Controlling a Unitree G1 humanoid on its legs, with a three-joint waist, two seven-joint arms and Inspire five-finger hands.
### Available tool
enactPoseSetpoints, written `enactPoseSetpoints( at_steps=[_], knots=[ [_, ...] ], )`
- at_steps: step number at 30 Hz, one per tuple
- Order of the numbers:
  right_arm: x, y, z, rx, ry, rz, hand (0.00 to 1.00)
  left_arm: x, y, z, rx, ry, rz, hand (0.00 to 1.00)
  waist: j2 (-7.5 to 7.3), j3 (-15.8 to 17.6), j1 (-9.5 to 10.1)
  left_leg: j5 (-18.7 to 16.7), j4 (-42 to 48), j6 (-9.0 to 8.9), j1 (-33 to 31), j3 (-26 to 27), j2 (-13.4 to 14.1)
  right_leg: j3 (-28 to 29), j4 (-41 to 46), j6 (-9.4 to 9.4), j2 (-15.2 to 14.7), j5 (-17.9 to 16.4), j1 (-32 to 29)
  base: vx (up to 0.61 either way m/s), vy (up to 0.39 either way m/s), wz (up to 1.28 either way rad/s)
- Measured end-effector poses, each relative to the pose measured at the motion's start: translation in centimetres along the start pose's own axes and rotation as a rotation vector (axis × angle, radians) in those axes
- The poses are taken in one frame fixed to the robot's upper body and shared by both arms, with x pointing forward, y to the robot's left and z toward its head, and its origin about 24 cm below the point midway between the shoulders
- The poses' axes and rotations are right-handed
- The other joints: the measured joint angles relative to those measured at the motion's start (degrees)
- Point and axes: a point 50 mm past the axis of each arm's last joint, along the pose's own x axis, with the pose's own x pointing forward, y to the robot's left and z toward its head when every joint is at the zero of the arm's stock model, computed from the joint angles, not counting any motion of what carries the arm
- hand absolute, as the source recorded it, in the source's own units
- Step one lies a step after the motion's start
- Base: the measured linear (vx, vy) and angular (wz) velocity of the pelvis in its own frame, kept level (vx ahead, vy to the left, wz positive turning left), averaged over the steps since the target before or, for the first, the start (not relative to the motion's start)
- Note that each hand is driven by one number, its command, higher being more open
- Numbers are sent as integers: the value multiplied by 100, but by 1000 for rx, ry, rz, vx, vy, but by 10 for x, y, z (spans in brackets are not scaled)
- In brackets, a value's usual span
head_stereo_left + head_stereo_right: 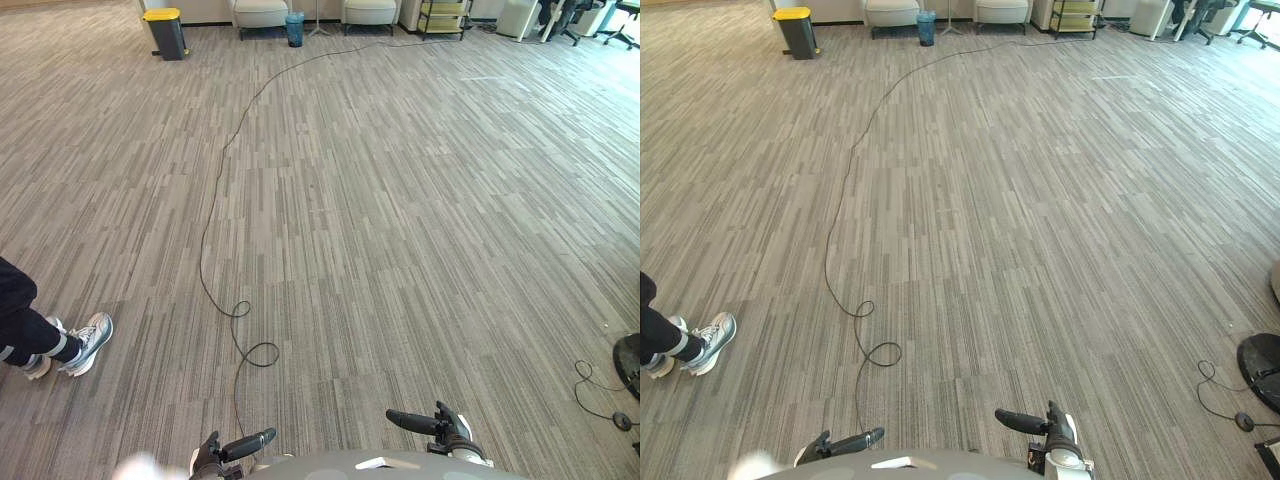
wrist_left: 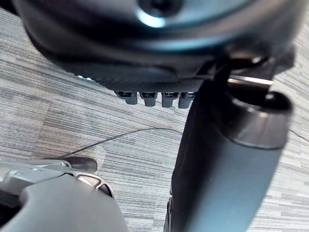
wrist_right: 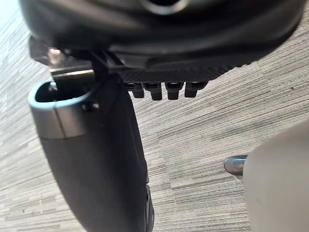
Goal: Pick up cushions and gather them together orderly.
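Grey carpet floor runs to the far end, where pale cushioned seats stand, possibly the cushions. My left hand and right hand hang near, both released, holding nothing.

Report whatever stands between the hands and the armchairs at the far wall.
No loose cushion is in sight. Between the left hand and right hand and the armchairs, nothing visible blocks the carpet. A person's shoes stand off to the left; a yellow-lidded bin and a blue bin stand by the far wall.
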Motion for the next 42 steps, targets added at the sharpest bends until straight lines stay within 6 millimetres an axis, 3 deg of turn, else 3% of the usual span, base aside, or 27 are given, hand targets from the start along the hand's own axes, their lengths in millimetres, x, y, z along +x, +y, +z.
enactPoseSetpoints(
  at_steps=[24,42],
  knots=[
    [0,-2,0,14,-3,-14,100,0,-1,0,24,-2,-5,100,35,51,-3,-29,18,-44,-55,-27,63,-157,-82,-98,22,-15,45,15,-37,3],
    [0,-10,-9,165,46,-49,100,0,-3,0,52,0,-9,100,92,15,1,275,-464,144,-42,-609,-223,-779,-207,-96,-157,-18,91,10,-10,16]
  ],
)
